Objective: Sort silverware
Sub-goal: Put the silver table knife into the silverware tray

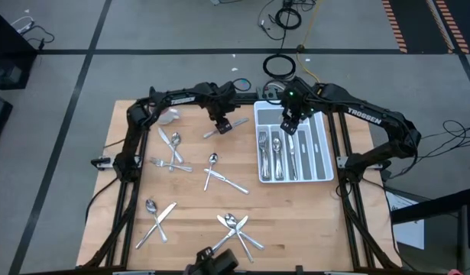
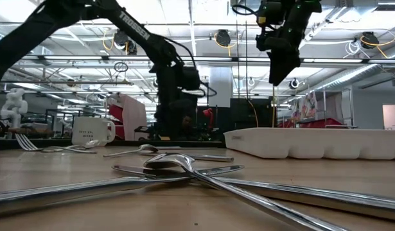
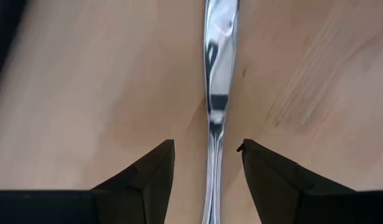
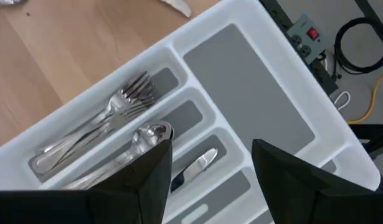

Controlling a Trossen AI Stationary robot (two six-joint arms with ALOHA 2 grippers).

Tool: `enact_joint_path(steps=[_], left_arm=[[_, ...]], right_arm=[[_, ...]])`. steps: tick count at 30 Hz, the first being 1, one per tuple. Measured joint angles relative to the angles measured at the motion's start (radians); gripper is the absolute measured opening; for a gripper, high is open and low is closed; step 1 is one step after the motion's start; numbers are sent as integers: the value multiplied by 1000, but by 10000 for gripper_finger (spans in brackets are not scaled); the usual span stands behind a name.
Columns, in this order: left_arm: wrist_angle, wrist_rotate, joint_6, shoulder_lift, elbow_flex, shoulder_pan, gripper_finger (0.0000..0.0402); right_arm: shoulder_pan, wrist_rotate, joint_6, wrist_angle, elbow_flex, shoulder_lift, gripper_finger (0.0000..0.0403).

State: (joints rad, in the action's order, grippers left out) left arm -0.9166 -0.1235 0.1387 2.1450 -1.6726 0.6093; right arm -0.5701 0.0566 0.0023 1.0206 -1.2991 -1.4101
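On the wooden table [image 1: 296, 221], the white tray [image 1: 325, 156] holds sorted silverware [image 1: 277, 153]; more lies scattered. The right gripper [image 1: 290, 127] hangs open above the tray. The left gripper [image 3: 208, 155] straddles a knife [image 3: 217, 74], fingers spread.

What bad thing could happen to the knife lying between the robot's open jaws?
1. The left gripper straddles the knife with jaws open. The handle sits nearer one finger, so closing could nudge or twist it instead of gripping it.
2. The knife is slim and lies flat on the wooden table, so the fingertips might scrape the wood or slide off the shiny metal.
3. The right gripper hangs over the tray; carrying the knife there could crowd both arms.
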Motion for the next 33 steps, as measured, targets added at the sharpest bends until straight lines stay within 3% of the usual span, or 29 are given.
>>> enact_joint_path(steps=[14,17,22,27,33], left_arm=[[-14,13,57,71,-5,-22,186],[-20,27,60,104,-9,-31,143],[-26,48,57,113,-19,-37,21],[-38,-22,47,115,-18,-43,4],[-64,-27,38,81,-13,-62,2]], right_arm=[[0,0,-14,20,0,0,212],[0,0,-7,23,0,0,212],[1,-4,3,30,0,0,212],[1,-5,4,31,0,0,212],[0,-5,3,31,0,0,212]])
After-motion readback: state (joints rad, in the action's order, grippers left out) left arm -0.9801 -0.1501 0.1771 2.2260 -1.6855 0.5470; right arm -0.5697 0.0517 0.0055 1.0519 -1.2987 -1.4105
